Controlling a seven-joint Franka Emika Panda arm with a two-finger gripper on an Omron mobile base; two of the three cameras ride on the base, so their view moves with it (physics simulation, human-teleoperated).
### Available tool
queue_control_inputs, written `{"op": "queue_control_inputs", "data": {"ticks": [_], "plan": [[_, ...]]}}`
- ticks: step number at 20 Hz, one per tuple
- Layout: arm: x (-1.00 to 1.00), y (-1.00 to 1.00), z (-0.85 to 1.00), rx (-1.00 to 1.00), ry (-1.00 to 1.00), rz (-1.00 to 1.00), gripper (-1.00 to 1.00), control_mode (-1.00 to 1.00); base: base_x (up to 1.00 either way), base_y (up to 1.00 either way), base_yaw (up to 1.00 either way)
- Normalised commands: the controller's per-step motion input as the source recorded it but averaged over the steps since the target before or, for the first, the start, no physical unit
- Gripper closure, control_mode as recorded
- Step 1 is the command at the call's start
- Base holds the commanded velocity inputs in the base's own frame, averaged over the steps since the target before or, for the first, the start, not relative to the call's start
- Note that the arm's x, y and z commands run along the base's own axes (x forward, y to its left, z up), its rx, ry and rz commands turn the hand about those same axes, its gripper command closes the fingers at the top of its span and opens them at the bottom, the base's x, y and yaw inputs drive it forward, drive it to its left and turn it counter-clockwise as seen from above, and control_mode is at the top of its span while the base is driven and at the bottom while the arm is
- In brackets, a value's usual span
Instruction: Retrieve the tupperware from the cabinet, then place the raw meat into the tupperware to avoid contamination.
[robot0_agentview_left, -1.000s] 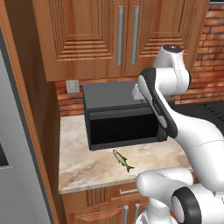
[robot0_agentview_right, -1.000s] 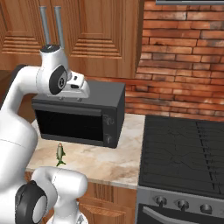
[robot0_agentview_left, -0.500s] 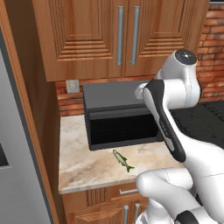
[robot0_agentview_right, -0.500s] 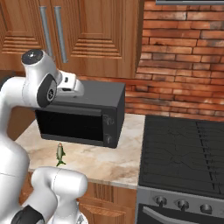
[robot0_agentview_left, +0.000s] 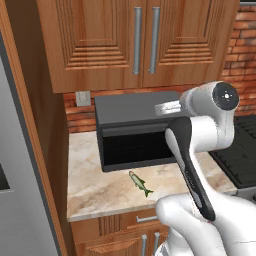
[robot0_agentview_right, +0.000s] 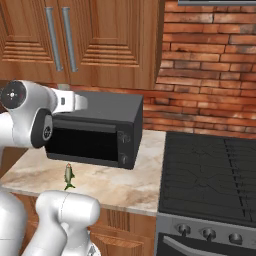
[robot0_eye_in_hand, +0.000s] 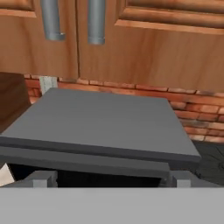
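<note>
Raw meat (robot0_agentview_left: 140, 183): slender silvery-green fish

Closed cabinet (robot0_eye_in_hand: 144, 48) doors hang above the dark microwave (robot0_eye_in_hand: 100, 127) top.

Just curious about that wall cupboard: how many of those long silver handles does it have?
2. Both hang side by side at the cabinet's centre seam: the left handle on the left door, the right handle on the right door. Both doors are closed.
</note>
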Motion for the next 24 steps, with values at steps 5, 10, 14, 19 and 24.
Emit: {"op": "queue_control_inputs", "data": {"ticks": [5,10,14,19,24], "plan": [[-0.22,0.06,0.28,0.0,-0.31,0.01,-1.0,-1.0,0.0,0.0,0.0],[-0.22,0.04,0.37,0.0,-0.26,0.0,-1.0,-1.0,0.0,0.0,0.0],[-0.15,0.04,0.43,0.01,-0.23,0.0,-1.0,-1.0,0.0,0.0,0.0],[-0.13,0.03,0.44,0.01,-0.22,0.0,-1.0,-1.0,0.0,0.0,0.0],[-0.1,0.01,0.39,0.0,-0.19,0.0,-1.0,-1.0,0.0,0.0,0.0]]}}
